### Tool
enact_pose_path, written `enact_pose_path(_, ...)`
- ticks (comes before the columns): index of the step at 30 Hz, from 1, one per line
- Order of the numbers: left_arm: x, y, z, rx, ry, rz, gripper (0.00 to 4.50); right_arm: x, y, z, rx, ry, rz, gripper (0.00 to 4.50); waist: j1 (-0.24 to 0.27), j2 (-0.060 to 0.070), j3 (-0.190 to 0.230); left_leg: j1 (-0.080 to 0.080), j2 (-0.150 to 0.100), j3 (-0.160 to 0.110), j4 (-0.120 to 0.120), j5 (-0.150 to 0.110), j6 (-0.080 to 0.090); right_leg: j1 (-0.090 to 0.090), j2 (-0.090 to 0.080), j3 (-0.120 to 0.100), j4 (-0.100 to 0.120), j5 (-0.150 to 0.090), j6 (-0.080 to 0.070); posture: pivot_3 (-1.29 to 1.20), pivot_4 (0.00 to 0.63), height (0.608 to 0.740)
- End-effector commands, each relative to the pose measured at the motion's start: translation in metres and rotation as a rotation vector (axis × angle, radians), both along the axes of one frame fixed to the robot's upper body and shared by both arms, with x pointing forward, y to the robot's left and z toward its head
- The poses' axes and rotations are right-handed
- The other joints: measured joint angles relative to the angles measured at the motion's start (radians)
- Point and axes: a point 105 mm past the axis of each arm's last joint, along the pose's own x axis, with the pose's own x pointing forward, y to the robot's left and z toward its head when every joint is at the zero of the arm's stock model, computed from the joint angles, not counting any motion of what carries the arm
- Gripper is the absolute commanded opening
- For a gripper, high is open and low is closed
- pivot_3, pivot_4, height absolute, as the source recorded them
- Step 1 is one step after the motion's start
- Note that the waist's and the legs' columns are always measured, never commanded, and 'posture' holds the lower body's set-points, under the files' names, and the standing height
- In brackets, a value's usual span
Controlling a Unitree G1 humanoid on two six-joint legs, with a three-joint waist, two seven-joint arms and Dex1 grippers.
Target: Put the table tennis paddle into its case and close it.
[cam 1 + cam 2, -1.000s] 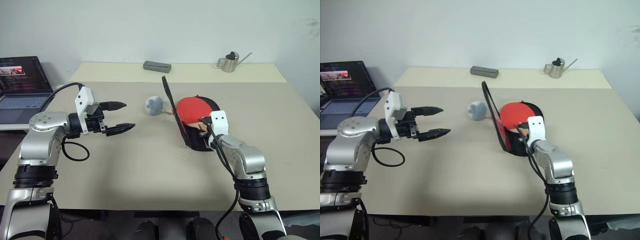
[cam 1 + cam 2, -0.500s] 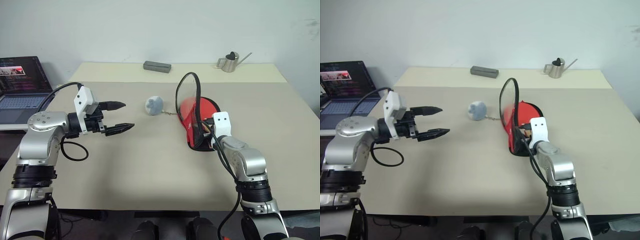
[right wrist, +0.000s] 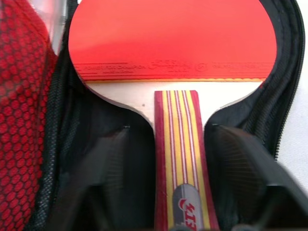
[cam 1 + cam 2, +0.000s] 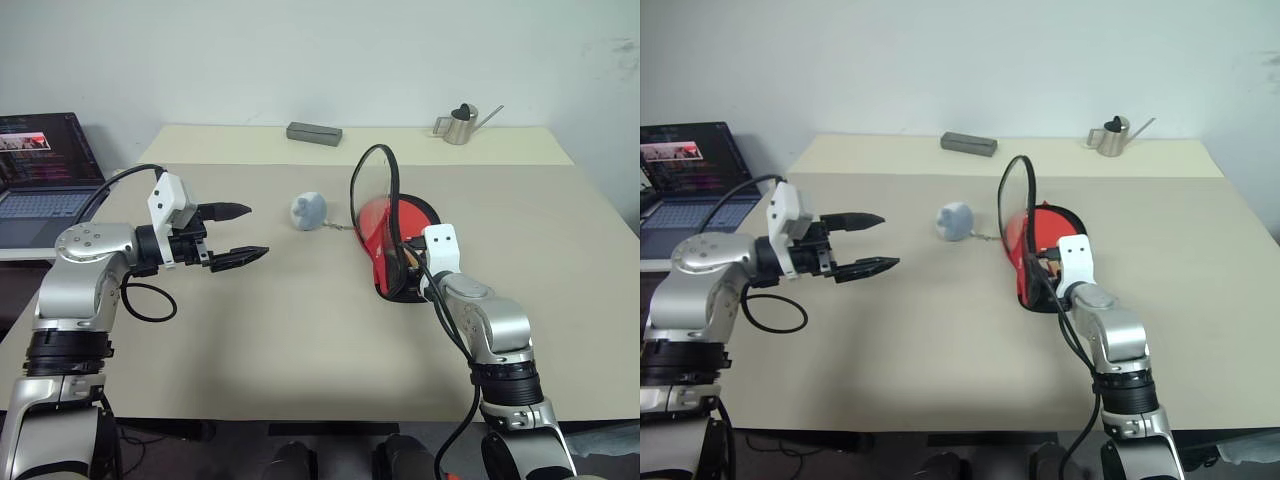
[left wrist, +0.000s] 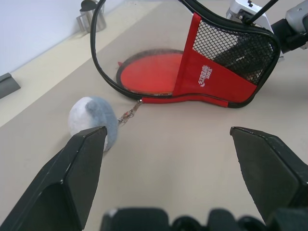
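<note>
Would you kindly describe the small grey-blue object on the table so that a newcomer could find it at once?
Start at the beige table and find the open red-and-black case near its middle. A thin chain runs from the case toward the robot's left to a small fuzzy ball. It is the one soft, rounded, grey-blue item; the grey block and metal watering can sit at the far edge.

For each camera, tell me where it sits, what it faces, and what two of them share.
Head pair: on the head, looking down over the table, both arms, the left claw open.
Left wrist: behind its own fingers, facing the case and a grey plush keychain.
Right wrist: behind its own spread fingers, above the case, facing the table tennis paddle.
Shared: both wrist views show paddle and case.
</note>
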Motion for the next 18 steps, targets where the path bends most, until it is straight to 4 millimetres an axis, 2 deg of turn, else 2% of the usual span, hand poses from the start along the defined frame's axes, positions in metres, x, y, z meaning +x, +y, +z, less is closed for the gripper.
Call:
enact_pose_path(1, -0.002, 0.003, 0.017, 0.002, -0.068, 0.008, 4.5, -0.001, 0.007, 0.017, 0.007, -0.072, 0.035, 4.41, 0.0, 0.0, 0.0, 0.0, 0.0, 0.0, 0.0, 0.0, 0.0, 0.0, 0.0, 0.0, 0.0, 0.0, 0.0, 0.0, 0.15, 0.74)
enact_pose_path(11, -0.002, 0.003, 0.018, -0.005, -0.07, 0.008, 4.5, 0.001, 0.011, 0.04, 0.011, -0.19, 0.051, 4.46, 0.0, 0.0, 0.0, 0.0, 0.0, 0.0, 0.0, 0.0, 0.0, 0.0, 0.0, 0.0, 0.0, 0.0, 0.0, 0.0, 0.15, 0.74)
enact_pose_path(18, -0.001, 0.002, 0.017, -0.012, -0.068, 0.008, 4.5, 0.0, 0.019, 0.056, 0.1, -0.269, 0.081, 4.46, 0.0, 0.0, 0.0, 0.0, 0.0, 0.0, 0.0, 0.0, 0.0, 0.0, 0.0, 0.0, 0.0, 0.0, 0.0, 0.0, 0.15, 0.74)
